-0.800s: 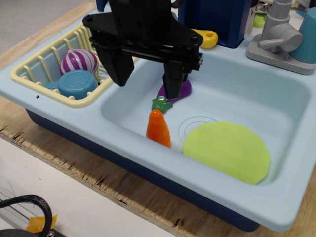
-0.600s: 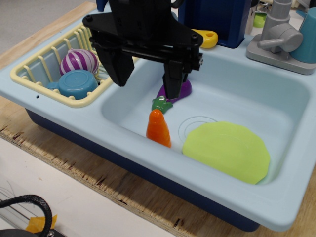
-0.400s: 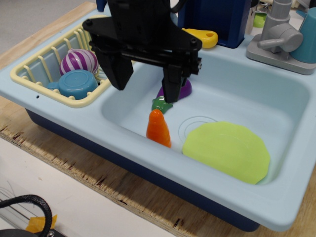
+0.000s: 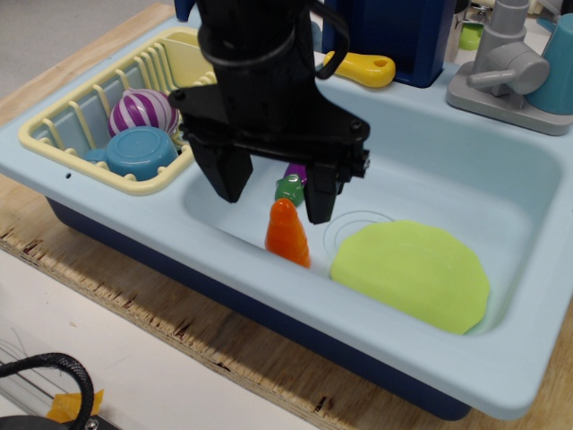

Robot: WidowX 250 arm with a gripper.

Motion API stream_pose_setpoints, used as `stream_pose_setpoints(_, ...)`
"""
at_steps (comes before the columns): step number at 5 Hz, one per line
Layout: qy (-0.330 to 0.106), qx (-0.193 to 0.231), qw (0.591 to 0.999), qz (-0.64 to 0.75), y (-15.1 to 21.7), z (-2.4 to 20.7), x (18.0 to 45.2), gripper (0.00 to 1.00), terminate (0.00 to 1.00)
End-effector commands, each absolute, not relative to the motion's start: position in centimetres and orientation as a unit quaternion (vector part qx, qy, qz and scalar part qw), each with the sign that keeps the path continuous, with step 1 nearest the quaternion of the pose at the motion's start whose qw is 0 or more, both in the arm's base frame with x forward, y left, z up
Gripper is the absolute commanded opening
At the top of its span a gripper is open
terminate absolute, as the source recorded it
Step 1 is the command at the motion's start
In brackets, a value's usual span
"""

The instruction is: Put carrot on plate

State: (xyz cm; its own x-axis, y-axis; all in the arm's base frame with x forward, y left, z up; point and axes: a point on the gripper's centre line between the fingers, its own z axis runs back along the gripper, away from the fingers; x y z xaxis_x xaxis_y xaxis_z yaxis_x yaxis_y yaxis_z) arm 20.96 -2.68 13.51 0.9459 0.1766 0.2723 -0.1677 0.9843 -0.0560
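The orange carrot stands point-up against the near wall of the sink, the eggplant's green top showing between my fingers. My black gripper is open and straddles the carrot, left finger on its left, right finger on its right, neither touching it as far as I can see. The lime-green plate lies flat on the sink floor to the right of the carrot. The purple eggplant is mostly hidden behind my gripper.
A yellow dish rack at left holds a striped purple ball and a blue bowl. A grey faucet stands at back right. A yellow handle lies on the sink's back rim.
My gripper has come down. The carrot and plate have not moved.
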Motion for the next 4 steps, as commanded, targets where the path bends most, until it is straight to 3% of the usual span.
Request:
stream_pose_setpoints(1,-0.156,-0.015,0.983,0.096,-2.2,12.7,22.0,1.00,0.00)
stream_pose_setpoints(4,-0.128,-0.025,0.986,0.108,-1.5,10.3,22.7,1.00,0.00)
